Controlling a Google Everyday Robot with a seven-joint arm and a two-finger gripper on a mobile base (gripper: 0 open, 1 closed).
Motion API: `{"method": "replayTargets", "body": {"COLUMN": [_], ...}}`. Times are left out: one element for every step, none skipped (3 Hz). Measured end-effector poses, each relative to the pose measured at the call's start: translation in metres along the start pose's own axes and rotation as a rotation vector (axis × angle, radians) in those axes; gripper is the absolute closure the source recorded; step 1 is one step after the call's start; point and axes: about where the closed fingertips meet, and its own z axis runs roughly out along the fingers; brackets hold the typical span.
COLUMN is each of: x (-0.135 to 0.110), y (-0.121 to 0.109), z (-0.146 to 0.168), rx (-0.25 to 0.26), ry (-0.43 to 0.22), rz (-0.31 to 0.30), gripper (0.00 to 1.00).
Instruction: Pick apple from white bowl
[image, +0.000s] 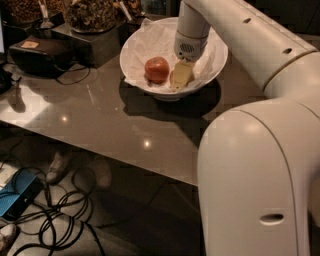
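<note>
The white bowl (215, 67), wide, shallow and lined with crumpled white paper, stands on the grey table at the back. A deep red apple (156, 69) lies in its left half. My gripper (181, 76) reaches down into the bowl from the white arm and sits just right of the red apple, close to it, low against the paper. The pale yellow-green apple shows partly behind the gripper's fingers, beside the red apple.
A dark box (37, 52) with cables lies at the table's left rear. Jars of dried goods (92, 12) stand behind the bowl. My large white arm body (255, 175) fills the right. Cables (60, 210) lie on the floor below the table edge.
</note>
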Motion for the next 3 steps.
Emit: {"method": "replayTargets", "body": {"x": [-0.0001,-0.0001,-0.0001], "y": [0.0,0.0,0.0], "z": [0.0002,0.0002,0.0002], "rx": [0.0,0.0,0.0], "ry": [0.0,0.0,0.0], "rz": [0.0,0.0,0.0], "gripper": [0.4,0.63,0.86]}}
